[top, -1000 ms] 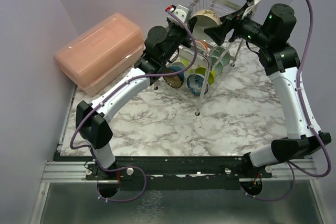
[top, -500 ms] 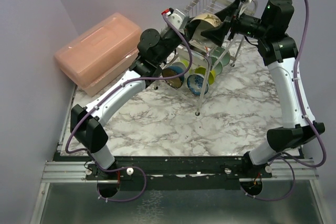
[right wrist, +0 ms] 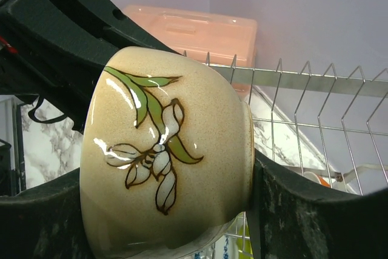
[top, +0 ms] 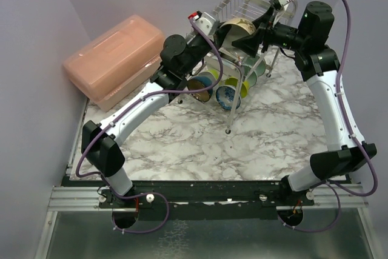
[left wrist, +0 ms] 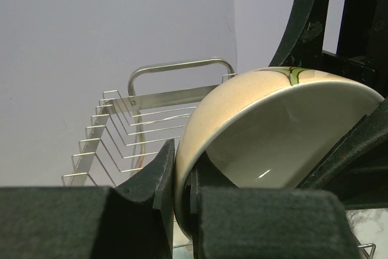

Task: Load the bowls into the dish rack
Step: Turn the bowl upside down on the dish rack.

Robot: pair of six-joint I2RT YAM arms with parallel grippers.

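Left gripper (left wrist: 182, 177) clamps cream flower bowl (left wrist: 273, 137) by its rim; right gripper (right wrist: 163, 213) straddles it, hold unclear; early release risks dropping.

Your cream bowl (right wrist: 163, 168) is glossy glazed ceramic, finely speckled. Behind the bowl, the dish rack (left wrist: 176, 94) is shiny steel wire. Left of the bowl, the pink box (top: 115, 59) is cloudy plastic; below it, the tabletop (top: 200, 144) looks smooth, marble-patterned.

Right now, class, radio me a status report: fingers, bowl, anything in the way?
Left fingers shut on cream flowered bowl's rim. Right fingers straddle it, grip unclear. Bowl midair by dish rack's top tier, not slotted. Top slots look free.
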